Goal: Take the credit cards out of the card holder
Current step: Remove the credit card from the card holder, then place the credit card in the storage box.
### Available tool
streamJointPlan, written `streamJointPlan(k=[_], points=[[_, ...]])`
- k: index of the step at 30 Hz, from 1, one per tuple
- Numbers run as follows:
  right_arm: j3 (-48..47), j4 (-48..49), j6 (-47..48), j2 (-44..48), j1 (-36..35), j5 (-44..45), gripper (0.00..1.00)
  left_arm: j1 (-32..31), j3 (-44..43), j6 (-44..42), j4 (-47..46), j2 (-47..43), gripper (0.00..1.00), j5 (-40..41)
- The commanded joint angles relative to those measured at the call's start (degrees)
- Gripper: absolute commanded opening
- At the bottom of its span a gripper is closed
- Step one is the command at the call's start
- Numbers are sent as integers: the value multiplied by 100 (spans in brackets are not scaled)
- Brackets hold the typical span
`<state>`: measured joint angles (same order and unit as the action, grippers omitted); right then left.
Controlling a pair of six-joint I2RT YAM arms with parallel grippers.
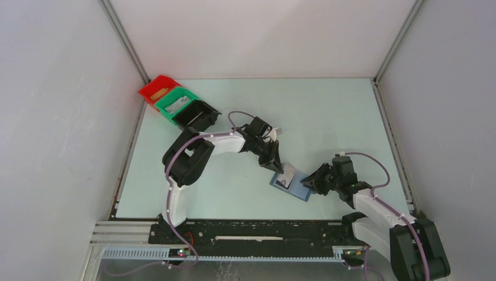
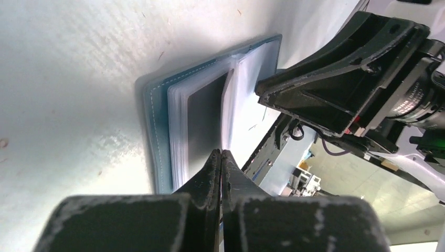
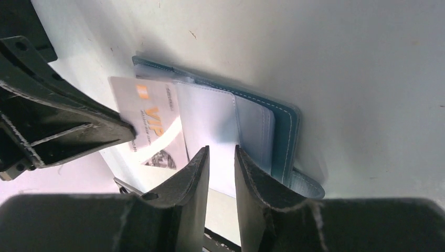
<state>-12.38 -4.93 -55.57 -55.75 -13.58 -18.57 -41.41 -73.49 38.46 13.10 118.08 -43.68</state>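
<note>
The slate-blue card holder (image 1: 299, 190) lies spread open on the table between my two grippers. My left gripper (image 1: 281, 171) is shut on the edge of a pale card printed "VIP" (image 3: 149, 118), which stands tilted up from the holder's left half. In the left wrist view the shut gripper (image 2: 221, 153) is over the holder (image 2: 157, 136), where a dark card (image 2: 204, 118) sits in a clear sleeve. My right gripper (image 1: 309, 182) is narrowly open and empty; in the right wrist view it (image 3: 221, 149) is over the holder's (image 3: 286, 128) clear sleeves, beside its tab (image 3: 307, 184).
Red bin (image 1: 157, 88), green bin (image 1: 175, 102) and black bin (image 1: 196, 114) stand in a row at the back left. White walls enclose the table on three sides. The right gripper's fingers (image 2: 325, 84) crowd close to the left gripper.
</note>
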Motion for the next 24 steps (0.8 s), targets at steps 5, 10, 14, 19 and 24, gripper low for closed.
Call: streamJointPlan(k=[5,10,14,19,24], points=[[134,-618,272,91,160,336,34,226,28,-630,560,-787,0,250],[74,-732,327,219,198,345,34,292,-134,-891,926,-1031,0,242],[69,-738,357,240,216,328,34,386,-276,-1051,1146,-1209,0,246],[60,-706,379,206,219,279,34,479,-488,-1355,1430,-1287,0,138],[-23,-805,429,290,228,262,34,521,-883,-2079,2276,-1307,0,368]])
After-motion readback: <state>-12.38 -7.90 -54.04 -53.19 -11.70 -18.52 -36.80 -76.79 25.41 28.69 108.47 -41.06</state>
